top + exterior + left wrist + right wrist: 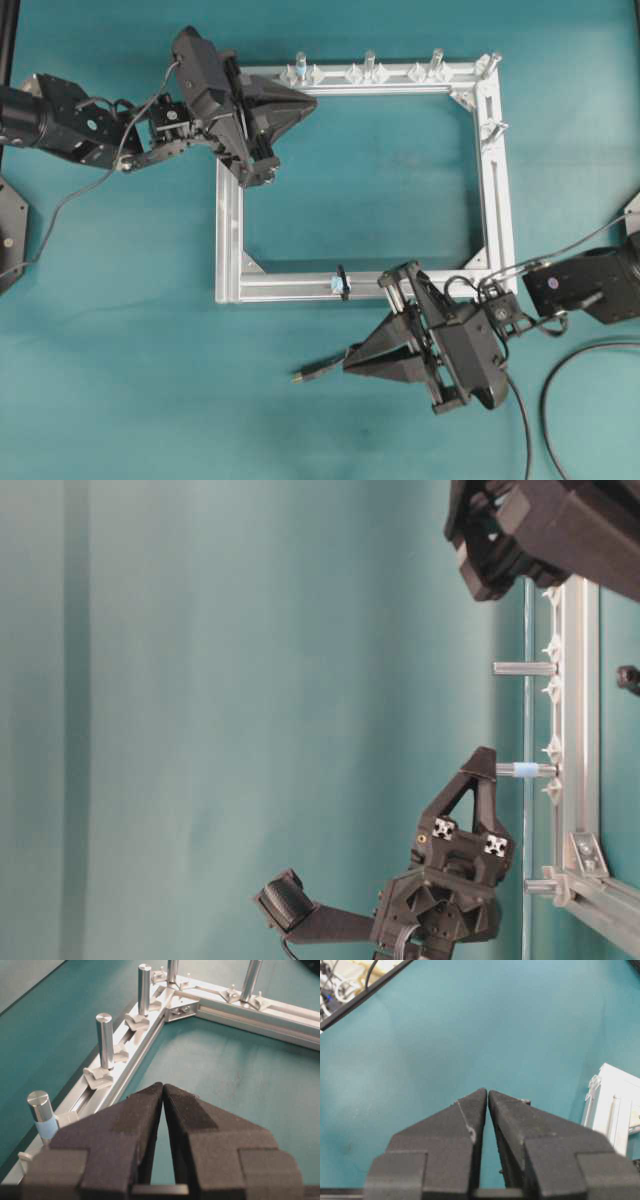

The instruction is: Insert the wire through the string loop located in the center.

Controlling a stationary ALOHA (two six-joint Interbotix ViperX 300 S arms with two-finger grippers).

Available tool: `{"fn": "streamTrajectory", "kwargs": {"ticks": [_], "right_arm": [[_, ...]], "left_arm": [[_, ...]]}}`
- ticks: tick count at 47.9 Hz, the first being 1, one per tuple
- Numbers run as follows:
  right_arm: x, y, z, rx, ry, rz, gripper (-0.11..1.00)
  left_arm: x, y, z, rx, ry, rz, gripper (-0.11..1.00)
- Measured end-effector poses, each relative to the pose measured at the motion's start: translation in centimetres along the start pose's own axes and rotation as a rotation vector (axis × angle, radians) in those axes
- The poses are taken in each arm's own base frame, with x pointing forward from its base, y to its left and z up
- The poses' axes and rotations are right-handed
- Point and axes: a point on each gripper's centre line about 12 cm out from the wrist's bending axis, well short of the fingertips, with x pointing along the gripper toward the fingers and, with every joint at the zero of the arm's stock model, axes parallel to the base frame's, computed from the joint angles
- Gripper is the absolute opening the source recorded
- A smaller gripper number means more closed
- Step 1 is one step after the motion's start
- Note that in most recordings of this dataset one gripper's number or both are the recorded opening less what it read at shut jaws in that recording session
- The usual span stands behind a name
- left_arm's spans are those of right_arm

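The wire's small metallic plug [300,377] lies on the teal table below the frame, and its thin black cable runs right and disappears under my right gripper [347,363]. That gripper is shut, its tips together, with nothing between the fingers in the right wrist view [487,1091]. The string loop [342,283] is a tiny black cord on the middle of the frame's near bar, up and slightly right of the plug. My left gripper [312,100] hovers at the frame's far left corner, shut and empty in its wrist view [163,1085].
The silver aluminium frame [228,240] is a rectangle mid-table. Upright silver bolts [369,62] stand along its far bar and right side, close to the left gripper [105,1040]. A frame corner [615,1100] sits right of the right gripper. Black cable curves at the lower right [548,400].
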Motion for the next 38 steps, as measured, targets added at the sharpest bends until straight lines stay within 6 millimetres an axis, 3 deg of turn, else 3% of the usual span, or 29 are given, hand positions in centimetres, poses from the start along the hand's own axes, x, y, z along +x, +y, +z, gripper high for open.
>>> {"fn": "streamTrajectory", "kwargs": {"ticks": [2, 5, 7, 21, 38], "right_arm": [[0.0, 0.0, 0.0, 0.001, 0.000, 0.000, 0.18], [0.0, 0.0, -0.2, 0.006, 0.008, 0.000, 0.04], [0.0, -0.1, -0.3, 0.009, 0.014, -0.002, 0.00], [0.4, -0.2, 0.2, 0.014, 0.016, -0.005, 0.00], [1.2, -0.3, 0.0, 0.017, 0.112, -0.007, 0.00]], "left_arm": [[0.0, -0.2, -0.1, 0.005, 0.014, -0.007, 0.12], [-0.2, -0.7, -0.4, 0.022, 0.068, -0.031, 0.01], [-0.4, -1.2, -0.4, 0.030, 0.098, -0.046, 0.00], [-1.8, -2.3, 0.9, 0.044, 0.224, -0.078, 0.00], [-4.1, -4.7, 2.4, 0.067, 0.207, -0.149, 0.00]]}}
